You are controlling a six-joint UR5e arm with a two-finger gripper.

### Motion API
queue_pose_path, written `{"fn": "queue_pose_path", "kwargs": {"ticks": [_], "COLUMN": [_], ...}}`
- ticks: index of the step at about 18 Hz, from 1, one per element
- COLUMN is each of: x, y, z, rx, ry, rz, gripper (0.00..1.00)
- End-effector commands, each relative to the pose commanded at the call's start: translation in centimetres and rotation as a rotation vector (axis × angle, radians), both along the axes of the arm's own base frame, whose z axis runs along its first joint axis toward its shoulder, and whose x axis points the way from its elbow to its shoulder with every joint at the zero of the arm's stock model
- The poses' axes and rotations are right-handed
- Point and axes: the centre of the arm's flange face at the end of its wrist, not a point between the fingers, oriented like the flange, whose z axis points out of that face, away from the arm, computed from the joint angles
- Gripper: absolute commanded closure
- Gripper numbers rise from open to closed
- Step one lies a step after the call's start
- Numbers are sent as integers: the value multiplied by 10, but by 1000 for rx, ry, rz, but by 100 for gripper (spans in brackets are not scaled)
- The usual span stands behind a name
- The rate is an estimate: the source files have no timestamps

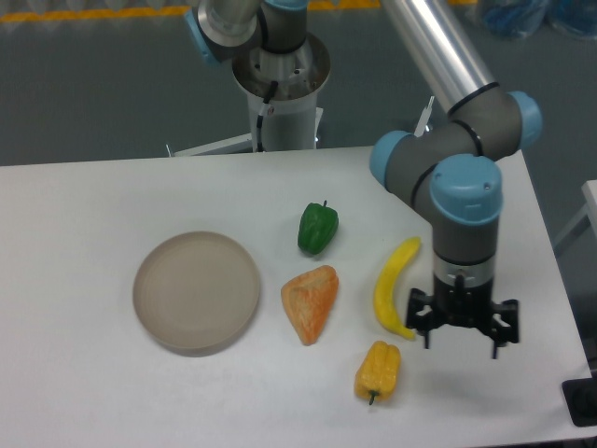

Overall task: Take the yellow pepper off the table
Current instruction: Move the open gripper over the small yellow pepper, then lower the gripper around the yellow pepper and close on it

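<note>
The yellow pepper [378, 370] lies on the table [84, 373] near its front edge, stem end pointing toward the camera. The gripper [462, 343] hangs at about three o'clock from it, fingers spread wide and grasping nothing; whether the fingertips touch the tabletop is hard to judge from this angle. A banana [393, 287] curves at roughly one o'clock of the pepper, its lower tip just beside the gripper's near finger. An orange wedge [311, 302] sits at ten o'clock of the pepper, a green pepper [317, 227] at eleven o'clock beyond it, and a round beige plate [196, 291] lies well apart at nine o'clock
</note>
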Motion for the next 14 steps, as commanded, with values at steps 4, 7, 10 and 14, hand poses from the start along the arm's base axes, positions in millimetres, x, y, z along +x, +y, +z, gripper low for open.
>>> {"fn": "queue_pose_path", "kwargs": {"ticks": [4, 7, 10, 14], "x": [22, 31, 40, 43], "y": [1, 1, 5, 11], "z": [-34, -43, -51, -63], "rx": [-35, -49, -60, -75], "ry": [-48, -55, -59, -47], "rz": [-23, -38, -59, -105], "gripper": [0, 0, 0, 0]}}
